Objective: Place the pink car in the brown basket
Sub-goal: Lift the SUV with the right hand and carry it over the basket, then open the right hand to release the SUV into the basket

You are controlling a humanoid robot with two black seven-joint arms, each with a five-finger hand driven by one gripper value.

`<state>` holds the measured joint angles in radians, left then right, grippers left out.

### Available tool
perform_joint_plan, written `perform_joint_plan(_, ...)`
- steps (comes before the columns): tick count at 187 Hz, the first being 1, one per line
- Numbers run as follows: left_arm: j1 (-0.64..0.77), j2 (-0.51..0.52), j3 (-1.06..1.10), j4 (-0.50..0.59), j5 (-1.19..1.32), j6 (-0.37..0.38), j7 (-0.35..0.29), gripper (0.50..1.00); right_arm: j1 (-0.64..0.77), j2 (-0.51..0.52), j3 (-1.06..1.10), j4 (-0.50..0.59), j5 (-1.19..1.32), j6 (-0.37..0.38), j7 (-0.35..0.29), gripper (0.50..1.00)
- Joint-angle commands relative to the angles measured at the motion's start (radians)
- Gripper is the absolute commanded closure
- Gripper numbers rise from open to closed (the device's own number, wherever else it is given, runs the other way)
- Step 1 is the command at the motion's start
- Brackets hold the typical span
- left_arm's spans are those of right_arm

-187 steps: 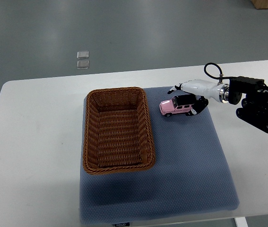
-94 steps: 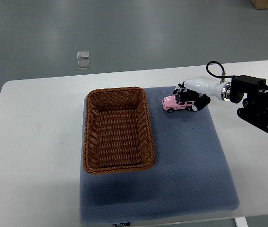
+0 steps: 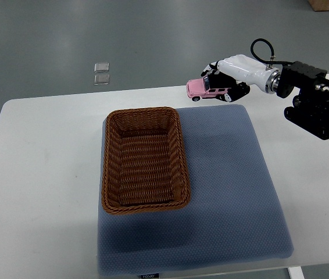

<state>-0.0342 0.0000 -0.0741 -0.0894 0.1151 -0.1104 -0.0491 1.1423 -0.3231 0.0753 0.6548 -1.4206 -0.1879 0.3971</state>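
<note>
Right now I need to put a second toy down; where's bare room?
Free: the blue mat right of the brown basket, and the white table left of it. Crowded: the far right corner, where the right hand holds the pink car.

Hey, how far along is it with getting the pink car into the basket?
Done: the right hand has grasped the pink car and holds it clear of the blue mat. In hand: carrying it. Left: moving it over the empty brown basket and releasing.

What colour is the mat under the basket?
Blue-grey mat, with a fine dotted texture, seen in the top view.
</note>
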Motion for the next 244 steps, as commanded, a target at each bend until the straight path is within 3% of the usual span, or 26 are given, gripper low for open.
perform_joint_plan(1,0.001,0.000,0.000,0.000,0.000,0.000,0.000,0.500,0.028,0.032,0.000,0.020,0.000,-0.004,0.009,1.000)
perform_joint_plan(65,-0.001,0.000,0.000,0.000,0.000,0.000,0.000,0.500,0.043,0.228,-0.003,0.039,-0.001,-0.001,0.025,1.000)
perform_joint_plan(81,0.001,0.000,0.000,0.000,0.000,0.000,0.000,0.500,0.039,0.259,-0.017,0.037,-0.003,0.001,0.023,0.979)
perform_joint_plan(96,-0.001,0.000,-0.001,0.002,0.000,0.000,0.000,0.500,0.033,0.273,-0.022,0.034,-0.003,0.007,0.023,0.946)
perform_joint_plan(129,0.000,0.000,0.000,0.002,0.000,0.000,0.000,0.500,0.011,0.274,-0.088,0.028,-0.005,-0.002,0.023,0.748)
perform_joint_plan(158,0.001,0.000,-0.001,0.002,0.000,0.000,0.000,0.500,0.005,0.271,-0.089,0.028,-0.005,-0.005,0.023,0.640)
perform_joint_plan(178,0.001,0.000,-0.001,0.000,0.000,0.000,0.000,0.500,-0.001,0.263,-0.080,0.028,-0.003,-0.007,0.022,0.607)
perform_joint_plan(212,0.001,0.000,0.000,-0.001,0.000,0.000,0.000,0.500,-0.016,0.257,-0.063,0.028,0.009,-0.053,0.022,0.605)
perform_joint_plan(244,-0.001,0.000,0.000,-0.001,0.000,0.000,0.000,0.500,-0.045,0.246,0.066,0.028,0.195,-0.065,0.014,0.605)
